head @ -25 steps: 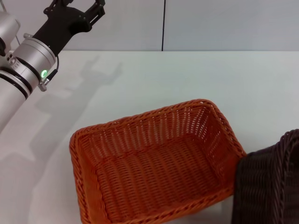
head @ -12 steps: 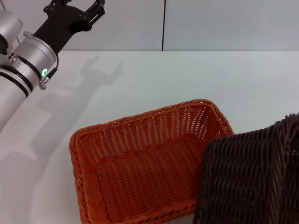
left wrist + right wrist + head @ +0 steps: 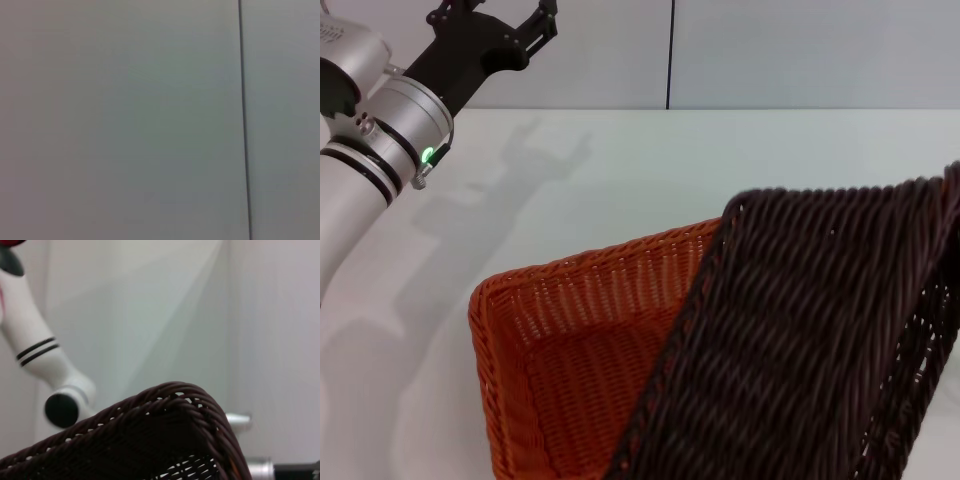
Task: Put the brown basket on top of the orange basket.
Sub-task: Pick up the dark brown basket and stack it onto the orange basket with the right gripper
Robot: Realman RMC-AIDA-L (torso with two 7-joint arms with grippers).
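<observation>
The orange basket (image 3: 570, 340) stands on the white table in the head view, near the front, its long side running left to right. The brown basket (image 3: 810, 340) hangs tilted in the air above the orange basket's right half and hides that half. Its braided rim (image 3: 170, 405) fills the lower part of the right wrist view. My right gripper shows in no view. My left gripper (image 3: 500, 12) is open and empty, raised high at the far left, well away from both baskets.
The white table (image 3: 740, 160) runs back to a grey wall with a dark vertical seam (image 3: 671, 55). The left wrist view shows only that wall. My left arm (image 3: 35, 355) shows farther off in the right wrist view.
The brown basket has come up from the front right corner and moved left over the orange basket, now covering its right half. My left arm has shifted slightly to the right.
</observation>
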